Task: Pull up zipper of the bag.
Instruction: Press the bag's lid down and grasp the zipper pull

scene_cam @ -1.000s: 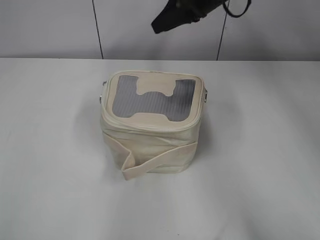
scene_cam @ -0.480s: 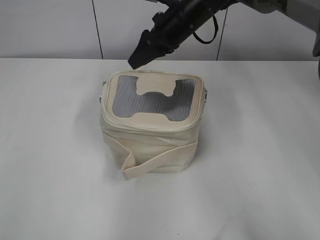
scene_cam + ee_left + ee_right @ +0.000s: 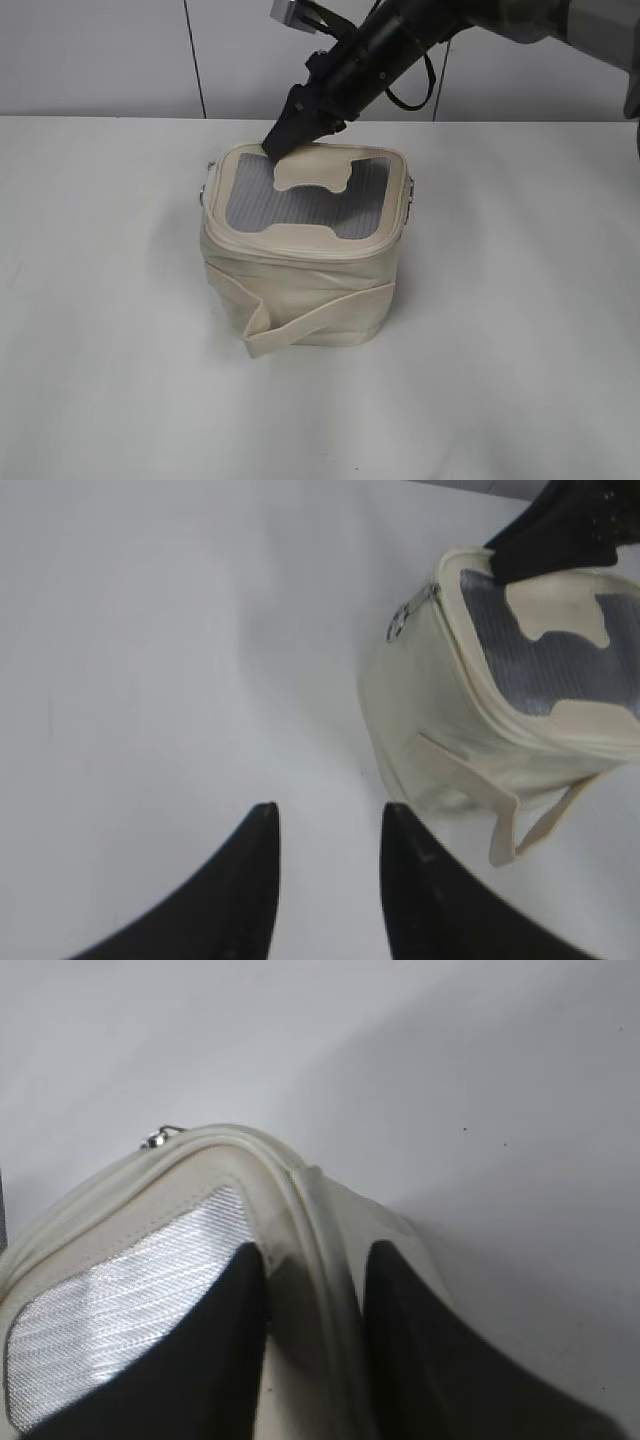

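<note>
A cream bag [image 3: 300, 285] with a grey mesh lid stands upright in the middle of the white table. It also shows in the left wrist view [image 3: 440, 720] and the right wrist view [image 3: 110, 1300]. A small metal zipper pull [image 3: 398, 630] hangs at its left upper corner; it shows in the right wrist view [image 3: 155, 1140] too. My right gripper [image 3: 277, 148] reaches across to the lid's back left edge. Its jaws [image 3: 312, 1265] are open and straddle the lid's rim. My left gripper [image 3: 326, 816] is open and empty over bare table left of the bag.
A cream strap [image 3: 300, 328] wraps the bag's front and sticks out at the lower left. A metal ring [image 3: 411, 190] sits on the bag's right side. The white table [image 3: 100, 300] spreads round the bag, with a grey wall [image 3: 100, 60] behind.
My right gripper has come down and to the left from above the bag's back to the lid's back left edge. The bag has not moved.
</note>
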Available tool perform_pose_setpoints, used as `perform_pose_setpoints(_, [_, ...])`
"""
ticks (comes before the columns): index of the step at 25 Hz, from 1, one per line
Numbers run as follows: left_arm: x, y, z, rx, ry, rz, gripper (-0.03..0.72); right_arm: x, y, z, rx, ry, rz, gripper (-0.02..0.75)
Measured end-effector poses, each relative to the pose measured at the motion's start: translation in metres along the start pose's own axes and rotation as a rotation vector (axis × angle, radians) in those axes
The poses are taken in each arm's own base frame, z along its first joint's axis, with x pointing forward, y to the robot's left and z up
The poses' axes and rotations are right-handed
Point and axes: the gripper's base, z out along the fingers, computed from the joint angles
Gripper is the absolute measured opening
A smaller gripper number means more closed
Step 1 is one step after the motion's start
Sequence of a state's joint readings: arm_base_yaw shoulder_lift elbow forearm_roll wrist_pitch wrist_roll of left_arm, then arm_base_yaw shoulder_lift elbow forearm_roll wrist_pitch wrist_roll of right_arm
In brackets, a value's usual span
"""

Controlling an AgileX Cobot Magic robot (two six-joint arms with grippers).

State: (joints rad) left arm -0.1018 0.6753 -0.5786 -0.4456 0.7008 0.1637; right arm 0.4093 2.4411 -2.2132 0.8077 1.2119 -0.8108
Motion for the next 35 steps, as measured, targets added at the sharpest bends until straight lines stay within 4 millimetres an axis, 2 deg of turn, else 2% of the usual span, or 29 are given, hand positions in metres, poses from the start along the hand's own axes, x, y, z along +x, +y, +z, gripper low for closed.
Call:
perform_pose_setpoints(1, [-0.004, 0.001, 0.006, 0.006, -0.006, -0.010, 0.265, 0.000, 0.000, 0.000, -0.001, 0.004, -0.001, 0.136])
perform_pose_setpoints(2, [-0.007, 0.001, 0.013, 0.014, -0.003, -0.016, 0.274, 0.001, 0.000, 0.000, 0.000, 0.007, -0.002, 0.081])
perform_pose_setpoints(3, [-0.010, 0.002, 0.021, 0.026, -0.005, -0.020, 0.287, 0.001, 0.000, 0.000, 0.001, 0.011, -0.001, 0.057])
perform_pose_setpoints(7, [-0.021, 0.007, 0.065, 0.081, 0.041, -0.014, 0.349, 0.001, 0.000, 0.001, -0.004, 0.008, 0.001, 0.055])
perform_pose_setpoints(10, [-0.032, 0.012, 0.100, 0.116, 0.070, 0.028, 0.362, 0.001, 0.001, 0.001, -0.005, 0.009, 0.000, 0.054])
perform_pose_setpoints(17, [-0.062, 0.026, 0.167, 0.084, 0.082, 0.405, 0.365, 0.001, 0.001, 0.001, -0.006, 0.008, 0.000, 0.054])
perform_pose_setpoints(20, [-0.055, 0.021, 0.193, 0.127, 0.137, 0.550, 0.365, 0.001, 0.001, 0.001, -0.006, 0.008, 0.000, 0.054])
perform_pose_setpoints(23, [-0.043, 0.010, 0.209, 0.162, 0.165, 0.664, 0.365, 0.001, 0.001, 0.001, -0.006, 0.008, 0.000, 0.054])
perform_pose_setpoints(27, [-0.035, -0.005, 0.221, 0.197, 0.154, 0.780, 0.365, 0.001, 0.001, 0.001, -0.006, 0.008, 0.000, 0.054])
perform_pose_setpoints(35, [-0.029, -0.003, 0.235, 0.190, 0.167, 0.830, 0.365, 0.001, 0.001, 0.001, -0.006, 0.008, 0.000, 0.051])
